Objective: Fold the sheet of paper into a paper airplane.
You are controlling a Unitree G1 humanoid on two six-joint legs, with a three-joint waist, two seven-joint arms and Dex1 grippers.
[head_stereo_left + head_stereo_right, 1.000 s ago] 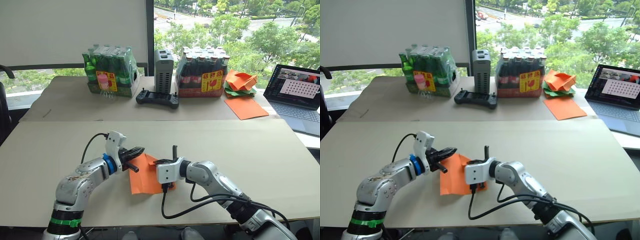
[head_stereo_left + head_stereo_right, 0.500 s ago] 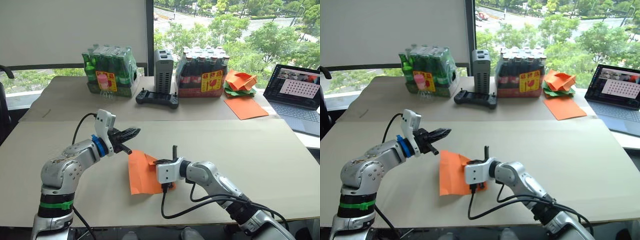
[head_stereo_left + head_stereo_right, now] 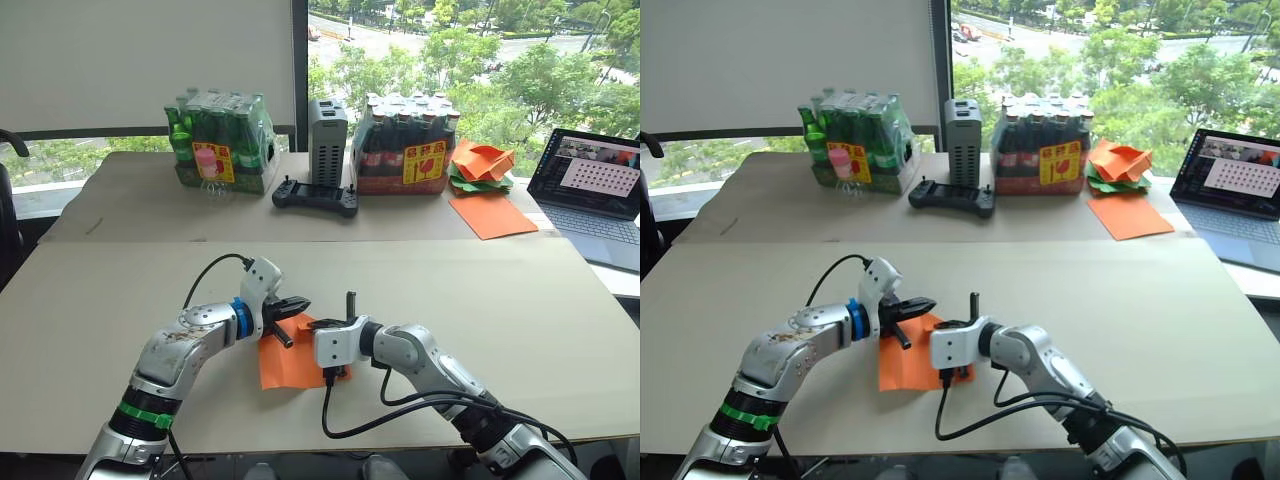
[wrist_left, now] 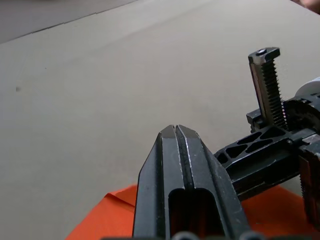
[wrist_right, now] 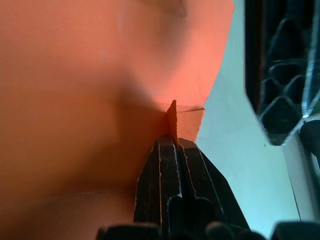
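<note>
Pinning sheet of paper (image 3: pixel 285 362) flat on tabletop (image 3: pixel 500 290): right tool (image 5: pixel 172 137) clenched on its edge as anchor; left tool (image 3: pixel 300 305), fingers pressed together, holds nothing, poised over far corner, likely for creasing.

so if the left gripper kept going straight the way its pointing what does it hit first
Most likely the right gripper. The left gripper, fingers shut, points across the sheet of paper toward it, and the left wrist view shows the right gripper's black fingers just ahead, slightly to one side. Depth is unclear, so it could narrowly pass.
</note>
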